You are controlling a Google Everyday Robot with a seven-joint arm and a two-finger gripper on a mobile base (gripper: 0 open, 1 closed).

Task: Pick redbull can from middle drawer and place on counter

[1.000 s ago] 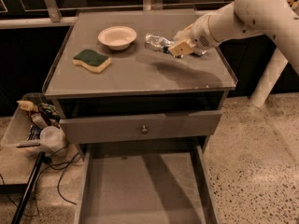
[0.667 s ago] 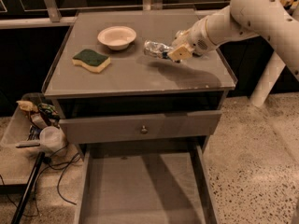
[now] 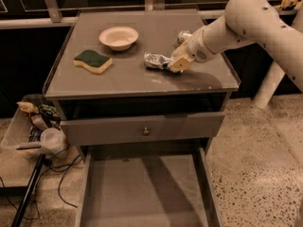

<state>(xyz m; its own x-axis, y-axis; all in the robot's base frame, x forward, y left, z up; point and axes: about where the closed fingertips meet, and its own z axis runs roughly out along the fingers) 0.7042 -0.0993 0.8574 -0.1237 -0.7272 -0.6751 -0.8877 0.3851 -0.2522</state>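
Observation:
The redbull can, slim, silver and dented, lies on its side low over the counter, right of centre; I cannot tell whether it touches the surface. My gripper reaches in from the right on the white arm and is shut on the can's right end. The middle drawer stands pulled out at the bottom of the view, its flat grey bottom bare.
A white bowl and a green-and-yellow sponge sit on the counter's left half. Another silver can lies on its side behind my gripper. A drawer front with a round knob juts out above the open drawer. Clutter and cables lie on the floor to the left.
My gripper has moved left and down toward the counter's middle, carrying the can with it. The bowl, sponge and drawers have not moved.

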